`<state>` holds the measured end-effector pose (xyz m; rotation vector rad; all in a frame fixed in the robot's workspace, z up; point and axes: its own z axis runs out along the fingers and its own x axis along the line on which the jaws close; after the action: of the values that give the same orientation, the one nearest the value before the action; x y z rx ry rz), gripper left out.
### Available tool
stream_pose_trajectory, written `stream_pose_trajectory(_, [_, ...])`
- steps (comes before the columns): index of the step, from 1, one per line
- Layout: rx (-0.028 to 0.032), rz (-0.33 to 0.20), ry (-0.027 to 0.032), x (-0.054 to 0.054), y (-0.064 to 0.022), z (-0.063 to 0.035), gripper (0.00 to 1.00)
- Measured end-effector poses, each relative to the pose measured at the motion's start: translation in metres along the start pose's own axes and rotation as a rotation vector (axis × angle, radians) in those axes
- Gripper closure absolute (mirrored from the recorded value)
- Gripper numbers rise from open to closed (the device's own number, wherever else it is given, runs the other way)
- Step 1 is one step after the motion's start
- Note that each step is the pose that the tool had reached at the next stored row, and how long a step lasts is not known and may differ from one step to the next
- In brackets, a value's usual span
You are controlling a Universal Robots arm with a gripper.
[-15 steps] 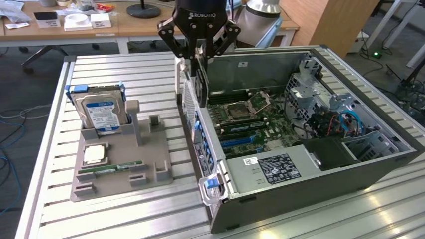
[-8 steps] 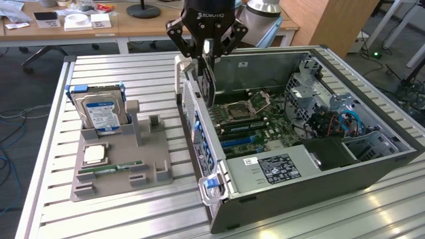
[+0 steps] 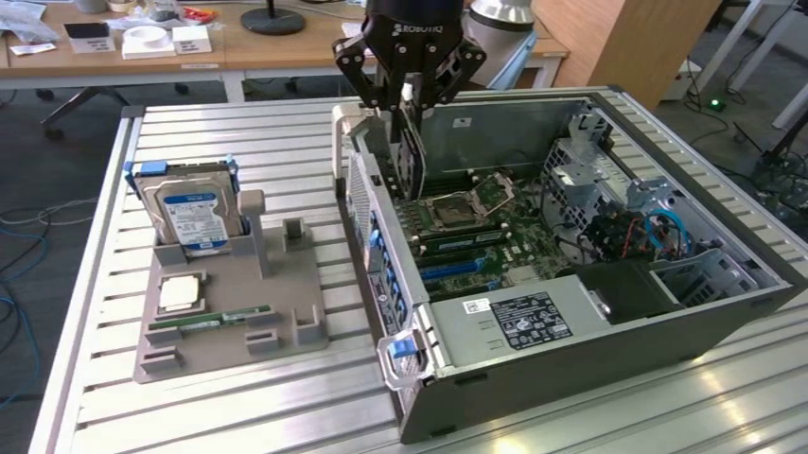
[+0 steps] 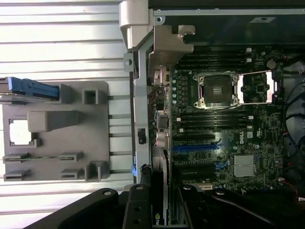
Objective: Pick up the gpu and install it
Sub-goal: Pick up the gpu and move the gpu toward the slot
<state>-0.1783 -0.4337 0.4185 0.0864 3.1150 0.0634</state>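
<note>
Black tool (image 3: 407, 102) fingers are clamped on the gpu (image 3: 408, 156), upper centre of the exterior frame. The dark card hangs on edge, its long axis near vertical. Its lower end points down into the open computer case (image 3: 593, 371), toward the motherboard (image 3: 486, 241).

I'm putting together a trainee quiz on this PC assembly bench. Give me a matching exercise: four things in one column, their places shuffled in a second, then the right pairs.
1. thin dark flat gpu card
2. silver hard drive with blue-white label
3. slim green memory stick
4. square metal processor socket

A. held on its long edge in slots of the grey holder tray
B. on the motherboard
C. clamped in the black gripper over the open computer case
D. standing upright in the holder tray

Pairs: 1-C, 2-D, 3-A, 4-B
</note>
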Motion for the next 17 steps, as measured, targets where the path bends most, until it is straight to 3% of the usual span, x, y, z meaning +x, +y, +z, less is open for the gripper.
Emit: stream_pose_trajectory(17, [-0.0003,0.000,-0.0001,-0.037,0.0034,0.0010,0.74])
